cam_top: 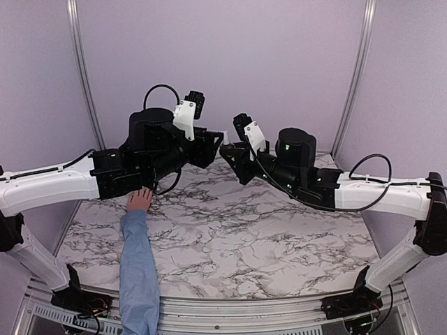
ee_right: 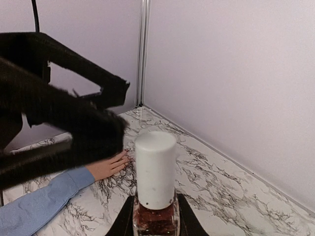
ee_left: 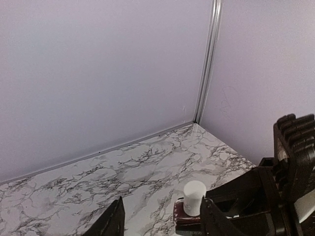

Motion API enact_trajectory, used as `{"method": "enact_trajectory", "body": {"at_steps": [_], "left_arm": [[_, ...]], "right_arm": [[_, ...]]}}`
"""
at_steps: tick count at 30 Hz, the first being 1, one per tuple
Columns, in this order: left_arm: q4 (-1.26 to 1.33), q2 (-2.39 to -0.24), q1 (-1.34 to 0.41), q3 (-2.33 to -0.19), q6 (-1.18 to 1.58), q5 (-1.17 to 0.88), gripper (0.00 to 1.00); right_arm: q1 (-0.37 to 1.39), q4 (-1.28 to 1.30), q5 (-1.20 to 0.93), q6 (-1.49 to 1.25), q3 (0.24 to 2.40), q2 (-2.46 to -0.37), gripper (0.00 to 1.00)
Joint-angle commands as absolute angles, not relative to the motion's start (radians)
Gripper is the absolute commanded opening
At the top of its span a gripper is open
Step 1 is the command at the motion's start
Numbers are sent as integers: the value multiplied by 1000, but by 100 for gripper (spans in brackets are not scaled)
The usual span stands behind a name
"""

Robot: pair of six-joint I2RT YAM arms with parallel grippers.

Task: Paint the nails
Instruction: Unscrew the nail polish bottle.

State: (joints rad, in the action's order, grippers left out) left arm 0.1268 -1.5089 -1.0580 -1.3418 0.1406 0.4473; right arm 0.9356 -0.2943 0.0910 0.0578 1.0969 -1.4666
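Note:
A light-skinned hand (ee_right: 106, 167) in a light blue sleeve (cam_top: 137, 265) lies flat on the marble table (cam_top: 265, 230). Its nails (ee_right: 128, 156) are tiny at the fingertips. In the top view the left arm covers the fingers of the hand (cam_top: 140, 200). My right gripper (ee_right: 155, 219) is shut on the glass body of a small dark red bottle with a white cap (ee_right: 155, 167), held upright above the table. My left gripper (ee_left: 162, 223) stands open. The bottle's cap (ee_left: 194, 196) sits between its fingers, close to the right finger (ee_left: 212, 216). Both grippers meet over the table's far middle, at the bottle (cam_top: 225, 135).
Lilac walls close the table at the back and both sides, with metal corner posts (cam_top: 82, 70). The left arm's black body (ee_right: 59, 123) hangs just above the hand. The person's forearm reaches in from the near left edge.

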Motion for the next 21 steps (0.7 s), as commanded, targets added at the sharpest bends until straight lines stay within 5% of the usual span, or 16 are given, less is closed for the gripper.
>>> {"method": "enact_trajectory", "body": {"at_steps": [1, 7, 21], "left_arm": [[136, -1375, -993, -1297, 106, 288, 59], [154, -1237, -869, -1238, 85, -159, 70], [91, -1296, -832, -1355, 36, -827, 65]], "right_arm": [[929, -335, 12, 83, 1065, -1415, 0], [900, -329, -329, 137, 1050, -1355, 0], [856, -313, -890, -37, 1127, -1373, 0]]}}
